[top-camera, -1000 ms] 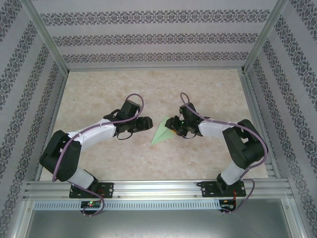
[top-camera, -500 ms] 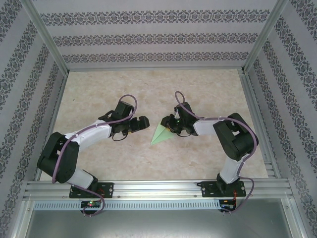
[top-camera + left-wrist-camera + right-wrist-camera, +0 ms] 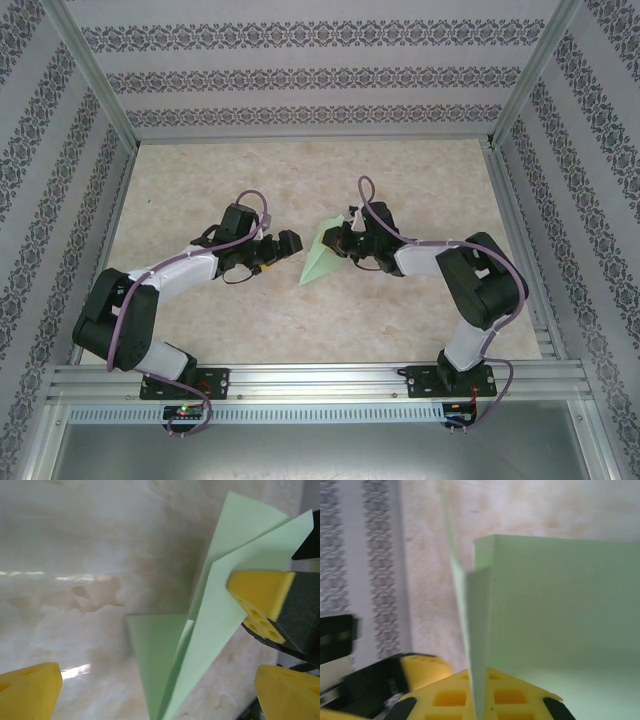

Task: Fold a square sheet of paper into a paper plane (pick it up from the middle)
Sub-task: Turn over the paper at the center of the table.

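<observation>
the paper plane (image 3: 318, 262) lies mid-table (image 3: 200, 180) between the two grippers, a slim pale green dart not yet finished. in the top view its long axis runs on a slant. the broad end is farther out and toward the right arm, and the pointed end is nearer the bases and toward the left arm.

the right gripper (image 3: 337, 240) is clamped on the broad end. in the right wrist view a thin paper edge (image 3: 472, 645) runs down between its yellow pads (image 3: 450, 697), and a wide flap (image 3: 560, 610) spreads to one side. in the left wrist view one of those pads (image 3: 257, 597) presses on the upper wing (image 3: 235, 580). that wing rises from a lower flap (image 3: 155, 640), which seems to rest on the table.

the left gripper (image 3: 287, 245) sits just beside the plane on its left, not touching it, with its jaws wide apart. its fingertips (image 3: 27, 690) show at the bottom corners of its own view, and the centre crease runs up and to the right between them.

so the paper lies straight ahead of the left gripper, its axis slanting across that gripper's line of reach, and the pointed end and free lower flap are the parts closest to it. the right gripper looks like the anchor, and the left is probably the one free to work the next fold with a short reach forward. pulling against the held end could tear or skew the crease.
</observation>
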Available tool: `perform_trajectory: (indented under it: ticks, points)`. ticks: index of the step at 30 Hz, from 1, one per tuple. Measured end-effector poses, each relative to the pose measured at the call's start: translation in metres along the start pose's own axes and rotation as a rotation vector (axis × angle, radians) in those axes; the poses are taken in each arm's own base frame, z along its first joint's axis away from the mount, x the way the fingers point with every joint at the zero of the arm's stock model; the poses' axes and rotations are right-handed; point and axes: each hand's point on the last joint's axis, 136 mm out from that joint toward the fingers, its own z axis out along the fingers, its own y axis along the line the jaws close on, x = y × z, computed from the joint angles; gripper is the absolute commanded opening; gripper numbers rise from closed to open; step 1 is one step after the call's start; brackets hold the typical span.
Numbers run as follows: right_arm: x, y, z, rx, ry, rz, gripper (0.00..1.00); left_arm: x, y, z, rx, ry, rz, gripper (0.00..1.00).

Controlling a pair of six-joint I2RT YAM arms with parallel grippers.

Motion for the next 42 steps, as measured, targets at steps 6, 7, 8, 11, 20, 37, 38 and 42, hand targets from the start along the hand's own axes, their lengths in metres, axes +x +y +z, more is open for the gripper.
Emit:
perform_trajectory:
  ticks: [6, 7, 8, 11, 20, 37, 38, 42]
  points:
    - [-0.012, 0.068, -0.022, -0.207, 0.02, -0.077, 0.07, -0.001, -0.038, -0.003, 0.208, 0.02, 0.014, 0.99]
    - [-0.014, 0.077, -0.026, -0.238, 0.022, -0.089, 0.07, -0.002, -0.045, -0.004, 0.242, 0.02, 0.016, 0.97]
    - [-0.014, 0.084, -0.028, -0.26, 0.028, -0.093, 0.07, -0.003, -0.05, -0.005, 0.268, 0.02, 0.02, 0.95]
    - [-0.016, 0.098, -0.033, -0.317, 0.041, -0.096, 0.08, -0.007, -0.068, -0.01, 0.356, 0.013, 0.028, 0.83]
    - [-0.013, 0.109, -0.034, -0.382, 0.08, -0.062, 0.08, -0.014, -0.096, -0.022, 0.497, -0.014, 0.043, 0.44]
    - [-0.035, 0.064, -0.057, -0.173, 0.003, -0.016, 0.65, -0.017, -0.087, -0.021, 0.408, -0.039, 0.075, 0.07]
    - [-0.039, 0.061, -0.064, -0.141, -0.023, -0.03, 0.68, -0.02, -0.084, -0.021, 0.371, -0.048, 0.083, 0.07]
    - [-0.051, 0.055, -0.092, 0.022, -0.138, -0.121, 0.76, -0.043, -0.075, -0.027, 0.13, -0.124, 0.151, 0.07]
